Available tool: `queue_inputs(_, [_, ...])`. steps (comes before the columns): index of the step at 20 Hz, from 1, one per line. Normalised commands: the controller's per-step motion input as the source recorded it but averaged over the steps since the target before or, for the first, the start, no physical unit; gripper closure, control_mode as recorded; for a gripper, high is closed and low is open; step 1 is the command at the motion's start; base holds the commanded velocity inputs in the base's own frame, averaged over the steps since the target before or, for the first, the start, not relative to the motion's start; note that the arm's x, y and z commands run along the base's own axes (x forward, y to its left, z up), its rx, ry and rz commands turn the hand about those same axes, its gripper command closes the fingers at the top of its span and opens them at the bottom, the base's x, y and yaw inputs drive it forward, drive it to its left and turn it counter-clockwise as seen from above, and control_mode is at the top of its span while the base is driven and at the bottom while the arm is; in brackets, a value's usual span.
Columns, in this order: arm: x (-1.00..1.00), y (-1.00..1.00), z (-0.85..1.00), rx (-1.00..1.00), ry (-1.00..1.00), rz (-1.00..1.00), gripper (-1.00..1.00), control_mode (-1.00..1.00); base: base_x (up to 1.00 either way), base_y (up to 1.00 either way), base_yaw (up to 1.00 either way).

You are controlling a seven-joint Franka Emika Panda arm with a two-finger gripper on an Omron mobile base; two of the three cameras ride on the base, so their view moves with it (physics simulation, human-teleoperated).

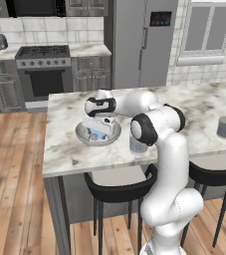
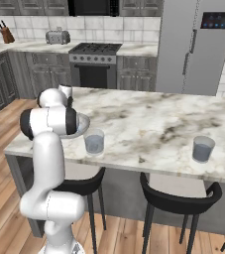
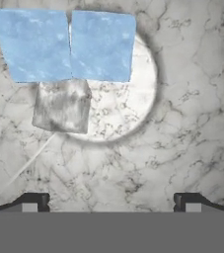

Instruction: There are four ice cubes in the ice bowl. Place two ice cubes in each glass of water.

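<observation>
A: ok so where's the pincer (image 1: 98,133) at? From the left base cam it's hanging right down inside the ice bowl (image 1: 82,133) on the marble counter (image 1: 194,102).

B: Yep, and its jaws are spread wide with nothing between them. The hand cam looks straight into the bowl: two pale-blue ice cubes (image 3: 32,45) side by side and touching, plus a paler greyish cube (image 3: 61,105) tucked just under them.

A: And the glasses?

B: One glass of water (image 2: 94,142) sits just beside the bowl, near the counter's front edge. The other glass (image 2: 202,149) is well apart, way off to the right. Can't tell if there's ice in either.
</observation>
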Motion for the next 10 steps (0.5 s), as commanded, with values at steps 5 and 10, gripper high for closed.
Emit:
queue_inputs(5, [0.06,0.00,-0.13,0.00,0.01,-0.05,-1.00,-1.00,0.00,0.00,0.00])
queue_inputs(10, [0.20,0.00,-0.18,0.00,0.02,-0.02,-1.00,-1.00,0.00,0.00,0.00])
